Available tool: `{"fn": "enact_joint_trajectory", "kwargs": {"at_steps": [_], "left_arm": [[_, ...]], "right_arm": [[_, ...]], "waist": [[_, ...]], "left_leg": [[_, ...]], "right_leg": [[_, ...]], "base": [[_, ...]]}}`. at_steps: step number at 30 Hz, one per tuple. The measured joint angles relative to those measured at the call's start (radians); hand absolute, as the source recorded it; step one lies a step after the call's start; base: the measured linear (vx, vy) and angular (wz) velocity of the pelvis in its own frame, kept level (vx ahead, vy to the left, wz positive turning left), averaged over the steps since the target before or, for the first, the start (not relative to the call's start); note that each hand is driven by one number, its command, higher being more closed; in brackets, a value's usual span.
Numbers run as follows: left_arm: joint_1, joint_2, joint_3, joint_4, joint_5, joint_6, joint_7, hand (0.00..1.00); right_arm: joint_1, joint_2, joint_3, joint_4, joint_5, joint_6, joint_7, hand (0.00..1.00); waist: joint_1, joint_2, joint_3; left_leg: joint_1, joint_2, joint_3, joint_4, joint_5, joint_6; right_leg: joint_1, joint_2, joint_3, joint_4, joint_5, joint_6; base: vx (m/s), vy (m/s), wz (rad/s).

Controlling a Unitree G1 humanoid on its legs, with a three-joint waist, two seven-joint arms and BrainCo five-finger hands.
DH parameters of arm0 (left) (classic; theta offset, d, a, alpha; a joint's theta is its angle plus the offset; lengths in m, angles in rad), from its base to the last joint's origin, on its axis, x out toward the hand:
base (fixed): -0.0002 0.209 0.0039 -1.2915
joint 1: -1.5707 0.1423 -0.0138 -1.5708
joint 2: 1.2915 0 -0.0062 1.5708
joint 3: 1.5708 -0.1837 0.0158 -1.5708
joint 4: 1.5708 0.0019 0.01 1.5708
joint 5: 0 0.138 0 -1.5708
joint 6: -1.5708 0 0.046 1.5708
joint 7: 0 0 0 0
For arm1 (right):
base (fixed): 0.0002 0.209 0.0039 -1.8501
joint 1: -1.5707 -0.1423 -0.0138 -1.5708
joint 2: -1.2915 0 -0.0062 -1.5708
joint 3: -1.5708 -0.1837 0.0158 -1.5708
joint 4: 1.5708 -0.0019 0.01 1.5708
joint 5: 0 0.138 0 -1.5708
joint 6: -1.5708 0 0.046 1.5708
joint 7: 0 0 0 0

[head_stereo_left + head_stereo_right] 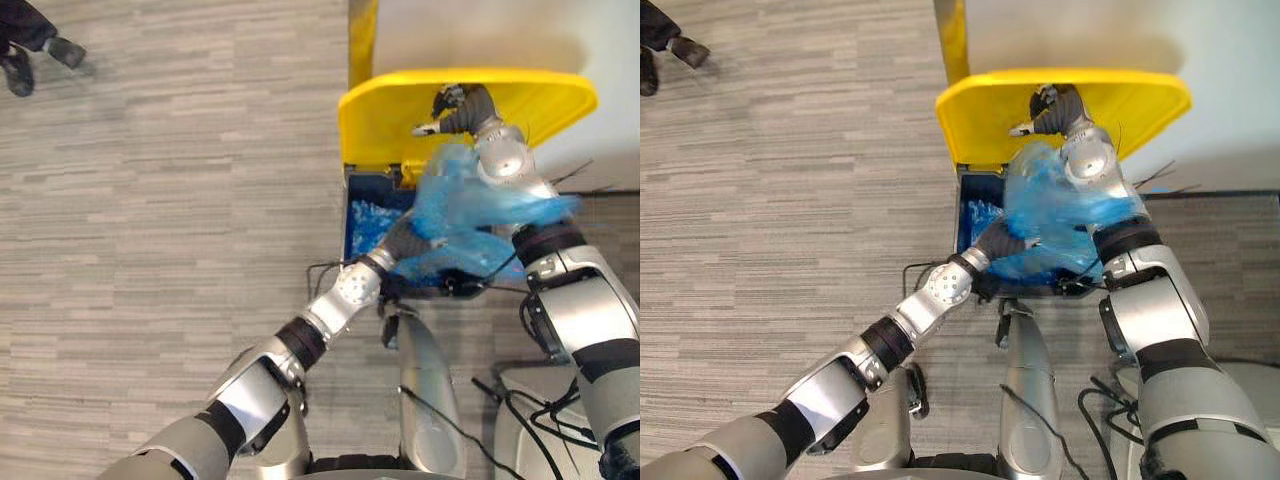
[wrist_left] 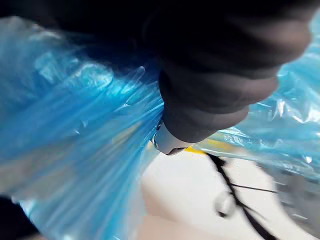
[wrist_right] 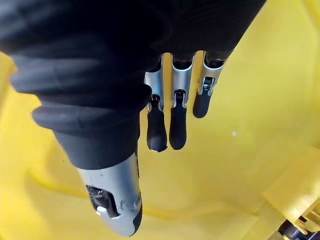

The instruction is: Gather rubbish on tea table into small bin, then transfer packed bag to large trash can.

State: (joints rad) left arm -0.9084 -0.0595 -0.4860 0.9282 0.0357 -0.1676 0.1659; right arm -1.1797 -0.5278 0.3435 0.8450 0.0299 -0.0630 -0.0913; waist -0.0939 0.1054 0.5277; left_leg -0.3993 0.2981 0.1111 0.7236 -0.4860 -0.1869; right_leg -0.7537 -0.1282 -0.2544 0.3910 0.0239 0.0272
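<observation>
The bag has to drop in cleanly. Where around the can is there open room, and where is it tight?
Open: the grey floor left of the trash can, and the yellow lid beside the right hand. Tight: the can's mouth, under the blue bag and left hand.

This is looking like a plain indoor room, more an office or test space than a furnished home, though which cannot be told. Grey plank-patterned flooring (image 1: 150, 250) is spreading wide to the left of the right hand's (image 1: 450, 105) fingers (image 3: 176, 125). Just behind those fingers, the yellow lid (image 1: 380, 120) of a large dark trash can (image 1: 352, 215) is standing open against a pale wall (image 1: 600, 40). Far left of them, a person's dark shoes (image 1: 20, 70) are showing on the floor.
</observation>
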Motion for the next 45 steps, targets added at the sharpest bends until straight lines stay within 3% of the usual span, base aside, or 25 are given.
{"fn": "enact_joint_trajectory", "kwargs": {"at_steps": [3, 4, 7, 16, 21, 25, 26, 29, 34, 37, 39, 40, 41, 42, 43, 45], "left_arm": [[-0.055, 0.011, 0.070, 0.075, 0.049, 0.017, 0.046, 1.00], [-0.059, 0.015, 0.082, 0.083, 0.056, 0.021, 0.055, 0.00], [-0.063, 0.014, 0.134, 0.084, 0.076, 0.044, 0.059, 0.00], [-0.072, -0.007, 0.219, 0.002, 0.136, 0.076, 0.050, 0.00], [-0.037, -0.009, 0.214, -0.038, 0.204, 0.087, 0.030, 0.00], [0.035, -0.006, 0.165, -0.094, 0.223, 0.091, 0.029, 0.00], [0.064, 0.004, 0.143, -0.108, 0.227, 0.086, 0.029, 0.00], [0.136, 0.068, 0.098, -0.116, 0.234, 0.073, 0.013, 0.00], [0.377, 0.208, 0.118, -0.232, 0.131, 0.022, -0.001, 0.00], [0.596, 0.305, 0.238, -0.322, 0.042, 0.000, -0.033, 0.00], [0.744, 0.353, 0.327, -0.375, 0.002, 0.000, -0.040, 0.00], [0.825, 0.369, 0.384, -0.391, -0.037, 0.000, -0.057, 0.00], [0.900, 0.365, 0.441, -0.391, -0.067, 0.004, -0.074, 0.00], [0.935, 0.360, 0.468, -0.391, -0.077, 0.007, -0.082, 0.00], [0.989, 0.358, 0.500, -0.392, -0.099, 0.008, -0.094, 0.00], [1.115, 0.347, 0.545, -0.445, -0.131, 0.011, -0.129, 0.00]], "right_arm": [[0.000, -0.005, 0.008, -0.043, 0.009, -0.004, -0.014, 0.00], [0.000, -0.006, 0.015, -0.062, 0.010, -0.004, -0.020, 0.00], [0.021, -0.005, 0.017, -0.216, 0.042, -0.004, -0.039, 0.00], [0.077, 0.070, 0.007, -0.477, 0.083, -0.005, -0.044, 0.00], [0.120, 0.102, 0.001, -0.597, 0.076, -0.042, -0.044, 0.00], [0.260, 0.123, -0.062, -0.596, 0.048, -0.038, -0.041, 0.00], [0.318, 0.130, -0.069, -0.594, 0.044, -0.036, -0.040, 0.00], [0.430, 0.132, -0.088, -0.583, 0.035, -0.038, -0.037, 0.00], [0.674, 0.132, -0.220, -0.555, -0.004, -0.046, -0.022, 0.00], [0.851, 0.163, -0.276, -0.540, -0.015, -0.047, 0.007, 0.00], [0.960, 0.183, -0.279, -0.534, -0.042, -0.046, 0.030, 0.00], [1.036, 0.201, -0.297, -0.534, -0.049, -0.044, 0.047, 0.00], [1.085, 0.213, -0.309, -0.520, -0.058, -0.044, 0.065, 0.00], [1.110, 0.218, -0.315, -0.508, -0.064, -0.044, 0.076, 0.00], [1.164, 0.230, -0.330, -0.505, -0.073, -0.043, 0.090, 0.00], [1.280, 0.262, -0.362, -0.505, -0.087, -0.044, 0.122, 0.00]], "waist": [[-0.001, -0.002, 0.001], [-0.002, -0.005, 0.004], [-0.003, -0.008, 0.012], [-0.003, -0.016, 0.014], [-0.003, -0.055, 0.012], [0.000, -0.073, 0.007], [0.004, -0.088, 0.000], [0.010, -0.126, -0.018], [0.040, -0.130, -0.017], [0.056, -0.143, -0.028], [0.060, -0.178, -0.057], [0.074, -0.201, -0.078], [0.076, -0.192, -0.074], [0.073, -0.198, -0.080], [0.071, -0.179, -0.094], [0.061, -0.187, -0.169]], "left_leg": [[-0.080, 0.021, 0.005, 0.046, -0.014, -0.013], [-0.094, 0.031, 0.007, 0.057, -0.019, -0.014], [-0.162, 0.080, 0.017, 0.127, -0.057, -0.019], [-0.196, 0.120, 0.047, 0.164, -0.079, -0.025], [-0.151, 0.124, 0.058, 0.162, -0.075, -0.031], [-0.066, 0.118, 0.062, 0.130, -0.054, -0.038], [-0.033, 0.110, 0.066, 0.115, -0.047, -0.038], [0.039, 0.079, 0.054, 0.083, -0.030, -0.030], [0.203, 0.033, 0.024, 0.056, -0.021, -0.018], [0.279, 0.000, 0.031, 0.046, -0.018, 0.003], [0.293, -0.027, 0.066, 0.047, -0.011, 0.036], [0.298, -0.037, 0.110, 0.012, 0.016, 0.076], [0.322, -0.034, 0.143, -0.019, 0.032, 0.098], [0.336, -0.031, 0.146, -0.037, 0.043, 0.102], [0.347, -0.032, 0.156, -0.077, 0.067, 0.105], [0.364, -0.051, 0.177, -0.194, 0.133, 0.101]], "right_leg": [[-0.058, 0.024, 0.005, -0.029, 0.030, -0.002], [-0.069, 0.028, 0.005, -0.030, 0.033, -0.003], [-0.120, 0.060, 0.003, -0.027, 0.044, -0.012], [-0.180, 0.072, 0.008, 0.026, 0.032, -0.021], [-0.145, 0.046, 0.000, 0.067, 0.007, -0.021], [-0.048, 0.009, -0.019, 0.072, -0.009, -0.013], [-0.018, -0.003, -0.019, 0.074, -0.014, -0.016], [0.051, -0.033, -0.023, 0.087, -0.031, 0.000], [0.221, -0.071, -0.017, 0.124, -0.072, 0.002], [0.320, -0.087, -0.016, 0.053, -0.027, 0.020], [0.354, -0.095, -0.002, -0.038, 0.042, 0.032], [0.359, -0.115, -0.005, -0.085, 0.001, 0.077], [0.305, -0.130, 0.012, 0.125, -0.050, 0.009], [0.296, -0.131, 0.018, 0.240, -0.064, -0.009], [0.300, -0.132, 0.022, 0.371, -0.092, -0.015], [0.366, -0.113, 0.028, 0.495, -0.171, 0.005]], "base": [[-0.03, -0.006, -0.25], [-0.01, -0.008, -0.32], [0.00, -0.011, -0.31], [0.02, -0.005, -0.10], [0.01, -0.007, 0.15], [-0.01, 0.018, 0.41], [0.01, 0.022, 0.29], [0.01, 0.020, 0.33], [0.00, 0.010, 0.38], [-0.12, 0.059, 0.07], [-0.25, 0.142, -0.27], [-0.25, 0.112, -0.50], [-0.27, 0.095, -0.50], [-0.20, 0.067, -0.39], [-0.17, 0.049, -0.22], [0.00, -0.045, -0.18]]}}
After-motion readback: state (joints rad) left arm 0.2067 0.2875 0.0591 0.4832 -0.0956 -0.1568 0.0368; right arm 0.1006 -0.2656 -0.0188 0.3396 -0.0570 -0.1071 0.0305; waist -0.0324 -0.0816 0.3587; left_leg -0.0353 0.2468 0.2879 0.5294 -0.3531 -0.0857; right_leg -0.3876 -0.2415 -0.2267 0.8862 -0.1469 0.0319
